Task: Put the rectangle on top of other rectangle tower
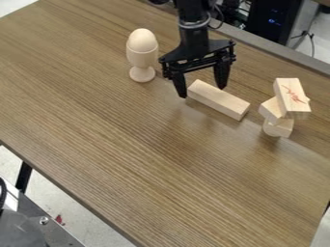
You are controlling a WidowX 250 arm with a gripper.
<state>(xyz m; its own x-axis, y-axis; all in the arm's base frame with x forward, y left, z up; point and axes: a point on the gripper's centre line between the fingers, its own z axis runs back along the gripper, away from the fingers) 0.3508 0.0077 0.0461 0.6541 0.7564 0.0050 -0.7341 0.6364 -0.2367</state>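
Wooden and flat, the rectangle (218,100) lies on the far side, left of the tower (291,99). Your gripper (202,91) has its jaws spread by the block's left end. Best move over its middle, then squeeze softly.

The scene is viewed from a raised place at the near side of the table (122,159), and the camera is pointed downward at a slant. It is faced toward the far edge, from which the robot arm (192,29) is seen coming at the top. A middle distance is kept: a wide part of the tabletop is taken in, with floor (77,217) at the lower left and a computer case (274,19) behind. Both long table edges are seen obliquely, sloping down to the picture's right.
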